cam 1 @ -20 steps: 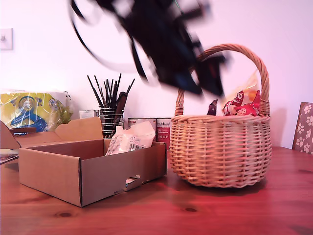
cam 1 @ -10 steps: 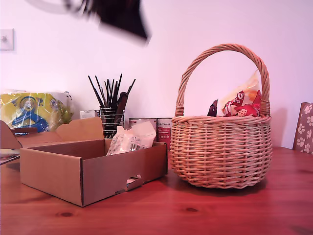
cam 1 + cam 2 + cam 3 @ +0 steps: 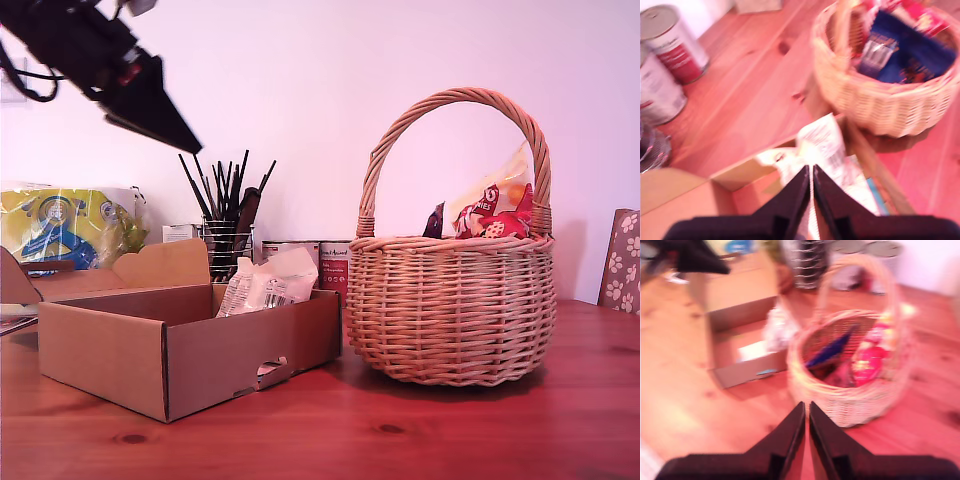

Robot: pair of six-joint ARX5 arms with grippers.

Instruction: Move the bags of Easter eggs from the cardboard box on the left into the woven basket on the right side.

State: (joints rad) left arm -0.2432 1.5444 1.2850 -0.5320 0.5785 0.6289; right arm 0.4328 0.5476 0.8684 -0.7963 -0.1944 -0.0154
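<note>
Your first gripper [image 3: 811,182] has its black jaws pressed together on nothing, up over the shallow brown cardboard box [image 3: 190,345]. In that box leans the whitish-clear crinkly bag with a barcode label [image 3: 266,282]. The dark blue crinkly bag [image 3: 912,47] already lies in the round light-tan wicker basket [image 3: 450,310], beside red packets [image 3: 492,222]. Your second gripper [image 3: 806,427] is closed too, empty, high above the basket and the red-brown wooden table [image 3: 420,435].

Letters "IES" on the red bag [image 3: 492,222] in the woven basket [image 3: 450,310].
</note>
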